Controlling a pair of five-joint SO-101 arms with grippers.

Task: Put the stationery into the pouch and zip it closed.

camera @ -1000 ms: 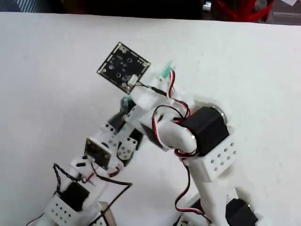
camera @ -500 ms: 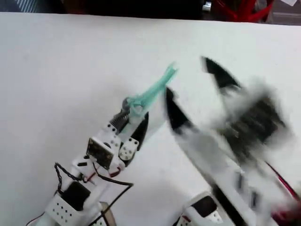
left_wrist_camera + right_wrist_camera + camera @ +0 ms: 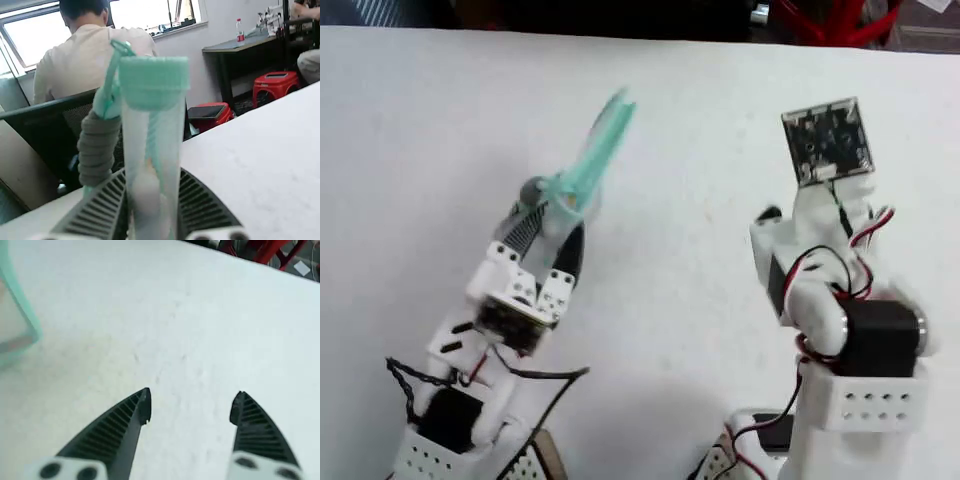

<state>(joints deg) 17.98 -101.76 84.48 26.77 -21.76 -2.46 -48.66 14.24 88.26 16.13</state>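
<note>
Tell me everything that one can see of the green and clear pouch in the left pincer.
The pouch looks like soft clear plastic with mint-green edging. The left pincer is shut on one end, and it sticks out slantwise, seemingly raised off the table. In the left wrist view a mint band caps its top, a thin green loop runs beside it, and something pale lies inside. Whether its zip is closed cannot be told.

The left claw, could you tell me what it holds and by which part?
The left claw grips the translucent teal pouch near one end; the capped end sticks out.
</note>
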